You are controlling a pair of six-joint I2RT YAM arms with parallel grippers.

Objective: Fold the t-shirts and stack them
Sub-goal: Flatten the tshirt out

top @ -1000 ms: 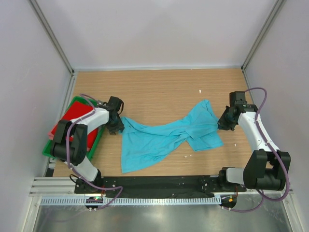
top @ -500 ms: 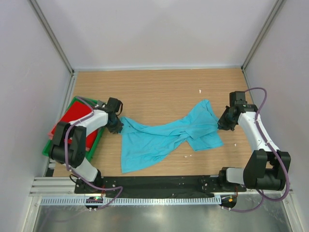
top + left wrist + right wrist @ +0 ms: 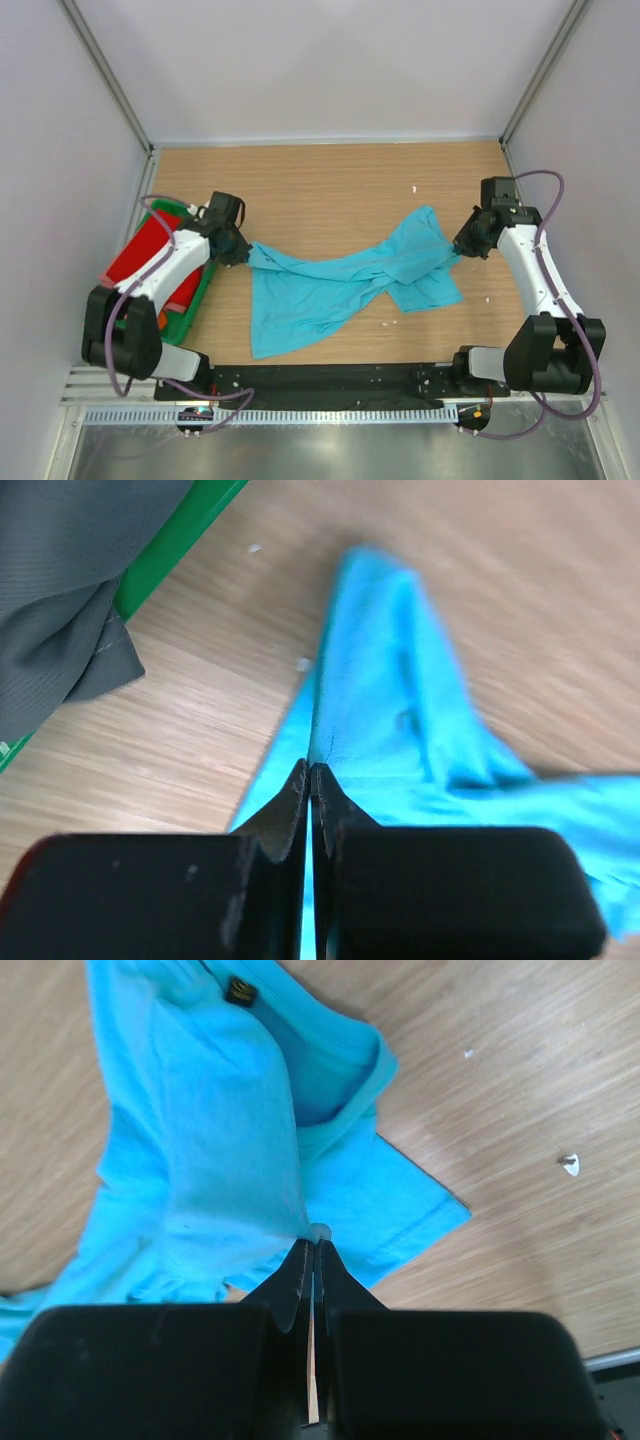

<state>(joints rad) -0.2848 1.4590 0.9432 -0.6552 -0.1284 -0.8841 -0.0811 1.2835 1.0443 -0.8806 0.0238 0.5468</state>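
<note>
A turquoise-blue t-shirt [image 3: 330,285] lies crumpled and stretched across the middle of the wooden table. My left gripper [image 3: 240,250] is shut on its left corner, beside the green tray. In the left wrist view the jaws [image 3: 311,772] pinch a ridge of the turquoise cloth [image 3: 400,680]. My right gripper [image 3: 463,245] is shut on the shirt's right edge. In the right wrist view a fold of the cloth [image 3: 220,1110] rises into the closed tips [image 3: 315,1245], and a small dark label [image 3: 238,990] shows at the collar. A red t-shirt [image 3: 150,250] lies in the tray.
The green tray [image 3: 197,288] stands at the table's left edge, its rim [image 3: 185,535] close to my left gripper, with dark-looking cloth [image 3: 60,610] hanging over it. Small white specks [image 3: 414,188] lie on the wood. Grey walls enclose the table on three sides.
The left gripper has closed on the turquoise shirt's left corner and moved slightly up with it. The right gripper has shifted a little farther back, still holding the cloth.
</note>
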